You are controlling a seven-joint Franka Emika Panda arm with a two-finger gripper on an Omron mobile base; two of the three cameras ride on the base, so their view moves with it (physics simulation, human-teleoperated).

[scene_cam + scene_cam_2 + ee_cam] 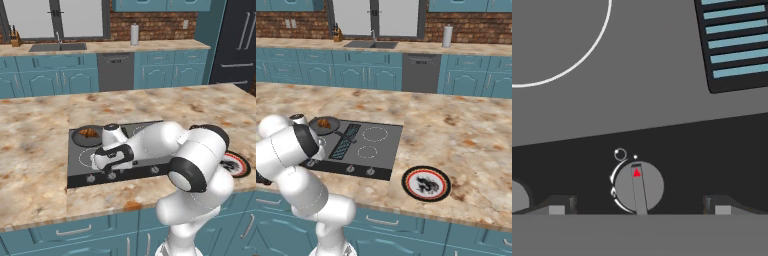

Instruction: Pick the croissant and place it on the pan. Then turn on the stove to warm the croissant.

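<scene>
Rendered home kitchen: speckled stone tabletop [40, 150] with built-in stove [363, 145], teal cabinets [55, 80], grey dishwasher [116, 71], sink [57, 47] under windows [55, 17], brick backsplash [150, 25], paper towel roll [134, 34], knife block [15, 38].

A red-rimmed plate [426, 183] lies on the marbled counter [466, 135], while the far counter holds a sink [371, 44], a paper towel roll [446, 36], a knife block [16, 38], above a dishwasher [421, 73].
</scene>
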